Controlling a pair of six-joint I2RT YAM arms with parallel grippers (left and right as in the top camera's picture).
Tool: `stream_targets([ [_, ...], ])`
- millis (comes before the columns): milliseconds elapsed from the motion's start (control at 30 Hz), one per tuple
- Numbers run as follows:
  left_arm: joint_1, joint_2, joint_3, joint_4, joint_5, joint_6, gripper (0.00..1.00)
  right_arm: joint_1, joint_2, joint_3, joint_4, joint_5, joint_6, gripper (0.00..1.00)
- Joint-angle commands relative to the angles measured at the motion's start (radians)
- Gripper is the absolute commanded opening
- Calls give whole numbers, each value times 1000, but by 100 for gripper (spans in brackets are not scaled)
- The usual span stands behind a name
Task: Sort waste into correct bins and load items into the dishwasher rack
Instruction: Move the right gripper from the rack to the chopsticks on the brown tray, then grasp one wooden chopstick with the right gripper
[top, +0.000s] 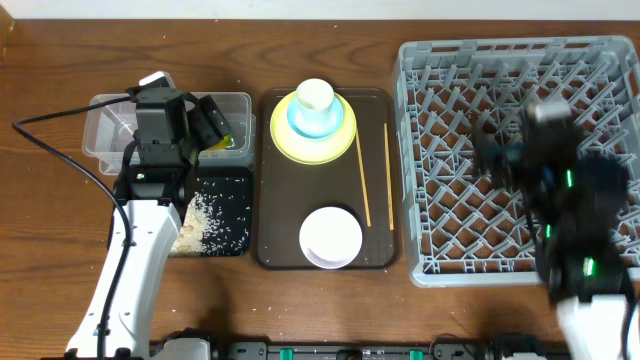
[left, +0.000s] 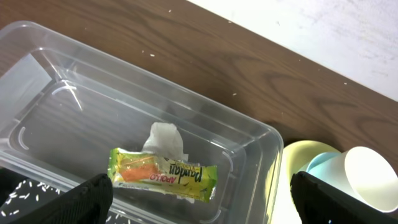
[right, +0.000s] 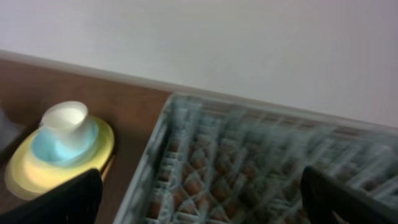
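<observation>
Your left pincer (left: 199, 208) hangs over the clear tub (left: 56, 118). Its two dark fingertips (left: 87, 200) are spread wide at the bottom corners of your view, with nothing between them. Inside the tub you see the green-and-orange snack wrapper (left: 163, 174) lying flat, and the crumpled white tissue (left: 166, 138) touching its far edge. At bottom left, white rice grains (left: 17, 191) show against black. To the right, just beside the tub, the white cup (left: 367, 177) sits in the light blue bowl (left: 316, 163) on the yellow-green plate (left: 297, 154). The brown surface (left: 249, 68) runs behind them.
</observation>
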Motion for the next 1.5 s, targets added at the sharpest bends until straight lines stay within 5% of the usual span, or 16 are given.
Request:
stream_targets([
  [0,2,-4,18,-2,-13,10,94,64,182,209,-113,-61,77,99],
  [167,2,-4,18,-2,-13,10,94,171,382,414,-194,-75,104,99],
  [467,2,-4,18,-2,-12,10,95,202,502,418,-149,-345,293,98],
  [633,2,-4,18,-2,-13,10,95,266,544,418,-172,-164,414,49],
  [700,2,-4,18,-2,-13,10,95,319,565,418,-192,-48,454,19],
  [767,2,-4,18,-2,-12,10,95,372,584,418,-199,51,465,11],
  [1067,2,-4,18,-2,-13,10,95,575,704,418,-219,430,458,9],
  [1467,2,-4,18,-2,-13,10,95,606,917,418,-239,451,419,11],
])
